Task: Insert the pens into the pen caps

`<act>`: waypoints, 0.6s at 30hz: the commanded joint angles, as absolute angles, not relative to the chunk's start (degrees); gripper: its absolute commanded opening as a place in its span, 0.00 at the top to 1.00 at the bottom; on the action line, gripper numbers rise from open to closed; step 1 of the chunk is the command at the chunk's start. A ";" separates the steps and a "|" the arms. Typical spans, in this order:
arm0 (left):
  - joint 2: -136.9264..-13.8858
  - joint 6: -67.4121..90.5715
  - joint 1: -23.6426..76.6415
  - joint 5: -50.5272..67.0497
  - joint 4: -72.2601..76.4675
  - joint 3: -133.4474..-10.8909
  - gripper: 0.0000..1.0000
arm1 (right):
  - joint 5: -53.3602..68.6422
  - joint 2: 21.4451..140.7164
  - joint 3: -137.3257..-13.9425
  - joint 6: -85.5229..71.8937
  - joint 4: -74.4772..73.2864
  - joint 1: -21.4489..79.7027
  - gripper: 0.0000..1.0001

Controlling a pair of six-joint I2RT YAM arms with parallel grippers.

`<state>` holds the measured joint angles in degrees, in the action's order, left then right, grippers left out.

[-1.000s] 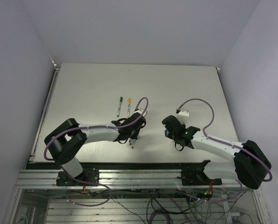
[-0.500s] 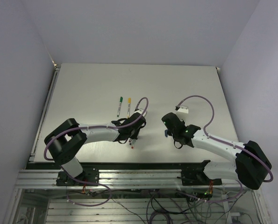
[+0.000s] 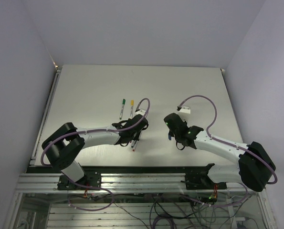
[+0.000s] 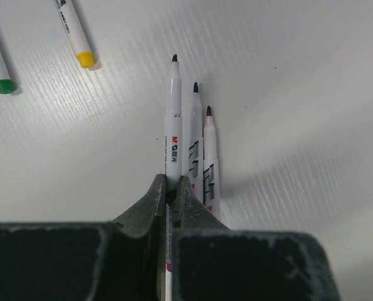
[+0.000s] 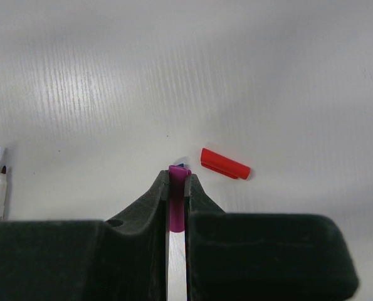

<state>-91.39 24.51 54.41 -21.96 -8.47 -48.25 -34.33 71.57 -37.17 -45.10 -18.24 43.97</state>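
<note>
Your left fingers (image 4: pixel 153 202) pinch a pen (image 4: pixel 173 125), tip pointing straight out; your right fingers (image 5: pixel 156 194) pinch the purple cap (image 5: pixel 177 188), off to its right.

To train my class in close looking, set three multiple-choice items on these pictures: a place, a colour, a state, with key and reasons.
1. Where is the red cap? A) on a pen B) on the table beside the right gripper C) between jaws
2. What colour is the cap in the right gripper? A) green B) yellow C) purple
3. How is the left gripper? A) wide open B) shut on a pen C) shut on nothing
Key: 1 B, it lies loose on the table; 2 C, the purple cap shows in its grip; 3 B, the jaws pinch the pen's barrel.
</note>
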 commanded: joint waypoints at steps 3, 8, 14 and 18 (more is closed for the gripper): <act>-89.83 25.28 54.00 -23.73 -8.38 -47.90 0.93 | -35.69 71.44 -38.60 -44.48 -16.93 44.32 1.00; -88.92 24.98 54.03 -23.55 -6.94 -47.69 0.93 | -36.80 70.70 -38.78 -43.04 -15.91 44.30 1.00; -86.33 22.72 53.99 -22.86 -2.42 -47.38 0.93 | -38.91 69.18 -39.28 -38.76 -11.16 44.06 1.00; -84.46 20.93 53.97 -23.02 1.26 -47.35 0.93 | -38.24 67.76 -39.17 -36.21 -6.24 42.60 1.00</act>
<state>-87.33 23.22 54.30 -22.55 -4.99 -47.72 -36.82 69.89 -37.56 -39.79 -12.73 43.70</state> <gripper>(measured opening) 0.101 0.058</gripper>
